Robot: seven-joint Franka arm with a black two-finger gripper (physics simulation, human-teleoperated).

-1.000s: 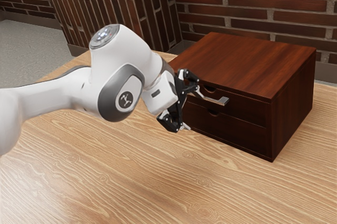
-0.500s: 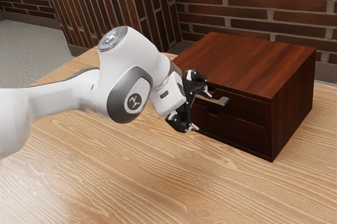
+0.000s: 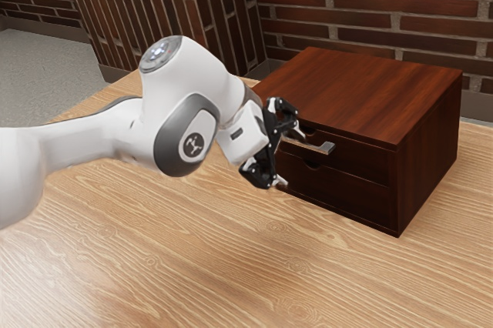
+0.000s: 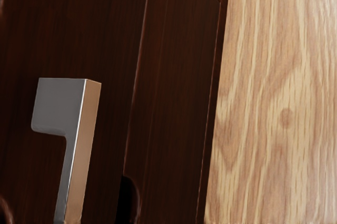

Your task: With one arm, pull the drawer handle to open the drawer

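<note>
A dark wooden cabinet (image 3: pixel 362 89) with two drawers stands on the table at the exterior view's right. The upper drawer (image 3: pixel 356 157) carries a silver bar handle (image 3: pixel 314 143) that sticks out from its front, and the front looks level with the cabinet's face. My gripper (image 3: pixel 286 155) is open at the handle's left end, one finger above the bar and one below, and I cannot tell whether either touches it. In the wrist view the handle (image 4: pixel 73 145) is close ahead against the dark drawer front (image 4: pixel 105 34).
The lower drawer (image 3: pixel 339 193) has a small notch under the handle. A light wooden table (image 3: pixel 231 266) stretches out in front of the cabinet. A brick wall (image 3: pixel 370 5) stands behind. My white arm (image 3: pixel 177 128) comes in from the exterior view's left.
My hand moved right toward the handle, then eased back a little to the left. The drawer and its handle have not moved.
</note>
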